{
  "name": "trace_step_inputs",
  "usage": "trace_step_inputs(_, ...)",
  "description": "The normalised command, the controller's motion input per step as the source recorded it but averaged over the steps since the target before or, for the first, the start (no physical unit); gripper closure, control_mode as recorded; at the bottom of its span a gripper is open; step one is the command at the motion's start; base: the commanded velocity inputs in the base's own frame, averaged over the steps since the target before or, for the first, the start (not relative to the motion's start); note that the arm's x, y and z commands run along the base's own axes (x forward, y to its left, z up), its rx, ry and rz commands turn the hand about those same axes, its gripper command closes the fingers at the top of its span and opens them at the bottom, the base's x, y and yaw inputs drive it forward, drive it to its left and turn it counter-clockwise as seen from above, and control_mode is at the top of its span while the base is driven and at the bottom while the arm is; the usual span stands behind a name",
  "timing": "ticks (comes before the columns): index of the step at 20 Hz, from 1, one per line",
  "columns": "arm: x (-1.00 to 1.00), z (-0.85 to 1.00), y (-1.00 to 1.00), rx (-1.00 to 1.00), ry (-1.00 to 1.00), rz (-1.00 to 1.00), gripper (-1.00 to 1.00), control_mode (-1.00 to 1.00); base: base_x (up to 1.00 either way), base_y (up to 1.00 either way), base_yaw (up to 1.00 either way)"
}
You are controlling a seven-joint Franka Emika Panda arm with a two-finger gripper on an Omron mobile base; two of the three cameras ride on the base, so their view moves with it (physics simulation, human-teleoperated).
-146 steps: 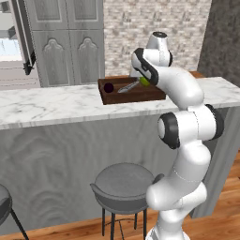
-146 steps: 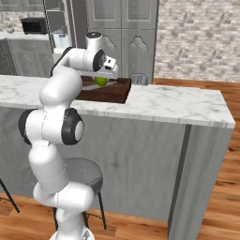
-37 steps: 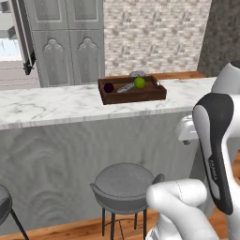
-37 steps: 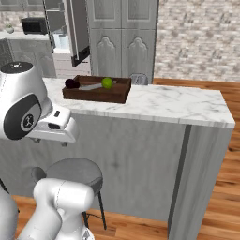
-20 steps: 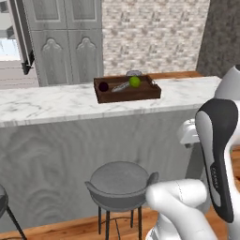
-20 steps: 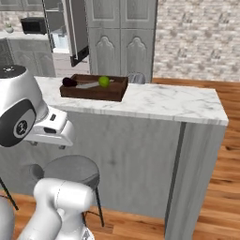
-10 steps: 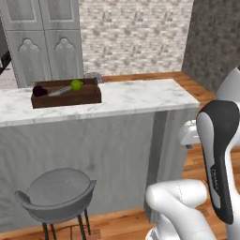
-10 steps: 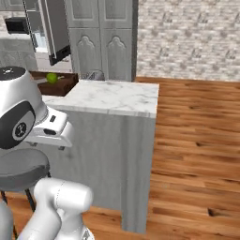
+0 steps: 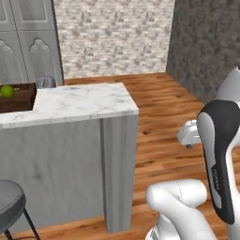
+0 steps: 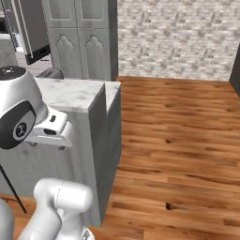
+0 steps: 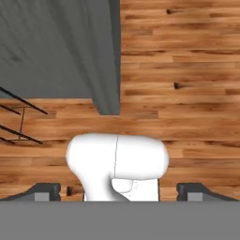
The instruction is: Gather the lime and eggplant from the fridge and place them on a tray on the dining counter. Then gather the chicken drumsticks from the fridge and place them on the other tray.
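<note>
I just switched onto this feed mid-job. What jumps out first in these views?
The marble dining counter ends in a corner with open wood floor beyond it, backed by a pale brick wall. At the far left edge of the left base view sits a dark tray holding the lime. In the hand view the gripper points down at the floor, fingers wide apart and empty.

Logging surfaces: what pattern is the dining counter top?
White marble with grey veining; the counter top shows best in left base view.
</note>
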Motion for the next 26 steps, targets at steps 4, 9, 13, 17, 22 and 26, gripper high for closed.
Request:
trace_step_inputs(4, 0.00, 0.00, 0.00, 0.00, 0.00, 0.00, -1.00, 1.00, 0.45, -1.00, -0.05)
trace_step_inputs(9, 0.00, 0.00, 0.00, 0.00, 0.00, 0.00, -1.00, 1.00, 0.69, -1.00, -0.02)
trace_step_inputs(13, 0.00, 0.00, 0.00, 0.00, 0.00, 0.00, -1.00, 1.00, 0.95, -0.98, 0.00)
trace_step_inputs(17, 0.00, 0.00, 0.00, 0.00, 0.00, 0.00, -1.00, 1.00, 1.00, -0.70, 0.05)
trace_step_inputs(22, 0.00, 0.00, 0.00, 0.00, 0.00, 0.00, -1.00, 1.00, 1.00, -0.64, 0.15)
trace_step_inputs(26, 0.00, 0.00, 0.00, 0.00, 0.00, 0.00, -1.00, 1.00, 1.00, -0.51, 0.24)
